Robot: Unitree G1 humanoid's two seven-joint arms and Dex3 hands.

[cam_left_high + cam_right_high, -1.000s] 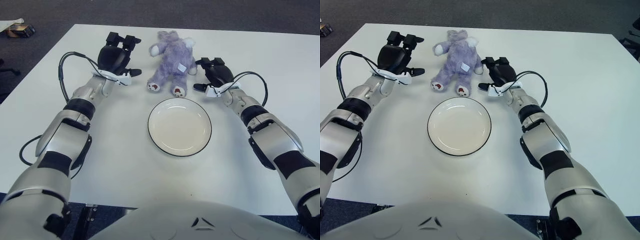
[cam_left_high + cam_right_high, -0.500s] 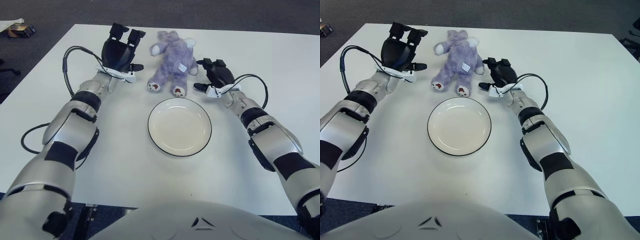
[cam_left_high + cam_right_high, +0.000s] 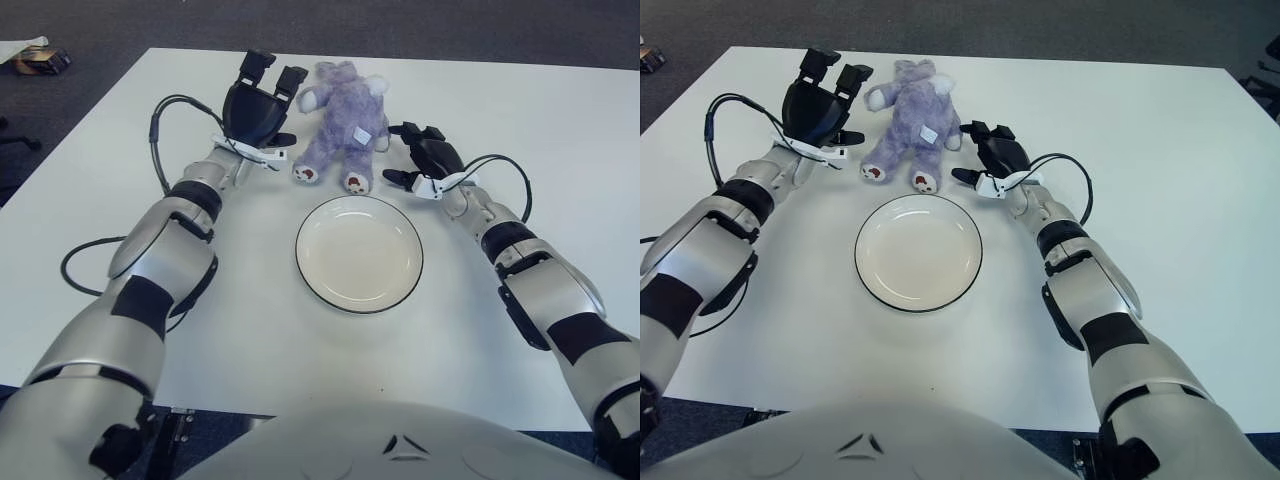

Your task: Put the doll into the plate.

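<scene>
A purple plush doll (image 3: 343, 128) lies face down on the white table, feet toward a white plate (image 3: 359, 252) with a dark rim that sits empty just in front of it. My left hand (image 3: 260, 105) is close beside the doll's left side, fingers spread open and holding nothing. My right hand (image 3: 422, 160) is beside the doll's right leg, fingers open, a small gap from the plush. The doll also shows in the right eye view (image 3: 909, 121) between left hand (image 3: 822, 96) and right hand (image 3: 994, 158).
The white table (image 3: 560, 130) stretches wide on both sides. Black cables loop off both wrists (image 3: 165, 140). A small brown object (image 3: 38, 60) lies on the dark floor beyond the table's far left corner.
My left hand has moved right, closing in on the doll's left side. My right hand has edged slightly left toward the doll's leg. The doll and plate have not moved.
</scene>
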